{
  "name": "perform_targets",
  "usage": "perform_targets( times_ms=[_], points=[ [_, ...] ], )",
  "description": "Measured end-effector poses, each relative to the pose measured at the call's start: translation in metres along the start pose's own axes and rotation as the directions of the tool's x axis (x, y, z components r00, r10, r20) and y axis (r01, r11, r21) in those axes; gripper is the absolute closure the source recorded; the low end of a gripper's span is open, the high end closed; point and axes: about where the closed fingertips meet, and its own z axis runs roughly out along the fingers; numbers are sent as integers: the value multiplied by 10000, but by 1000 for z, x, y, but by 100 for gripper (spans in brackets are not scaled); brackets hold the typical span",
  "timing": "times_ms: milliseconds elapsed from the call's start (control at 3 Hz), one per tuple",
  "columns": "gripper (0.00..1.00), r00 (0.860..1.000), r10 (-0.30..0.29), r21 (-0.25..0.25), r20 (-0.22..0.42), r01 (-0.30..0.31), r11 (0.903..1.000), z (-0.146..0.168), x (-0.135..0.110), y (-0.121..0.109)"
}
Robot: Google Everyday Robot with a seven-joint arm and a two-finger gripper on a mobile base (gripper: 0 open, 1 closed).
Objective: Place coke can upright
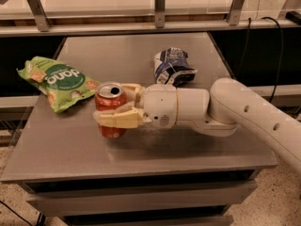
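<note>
The red coke can (110,102) stands upright on the grey table (66,149), left of centre, silver top facing up. My gripper (107,105) reaches in from the right, level with the can. Its tan fingers (117,119) sit on either side of the can's body, closed around it. The white arm stretches away to the right edge of the view.
A green snack bag (56,81) lies at the table's left side. A dark blue and white snack bag (173,66) lies behind the arm, near the middle back. A rail with metal posts (160,6) runs along the far edge.
</note>
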Motion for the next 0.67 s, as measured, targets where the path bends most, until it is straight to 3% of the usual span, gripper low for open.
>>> perform_targets(
  times_ms=[333,667],
  points=[
    [100,9979,-607,-225,-202,603,9979,3,-3,2],
    [100,9844,-1284,-470,-1202,1235,9912,7,-4,4]
  ],
)
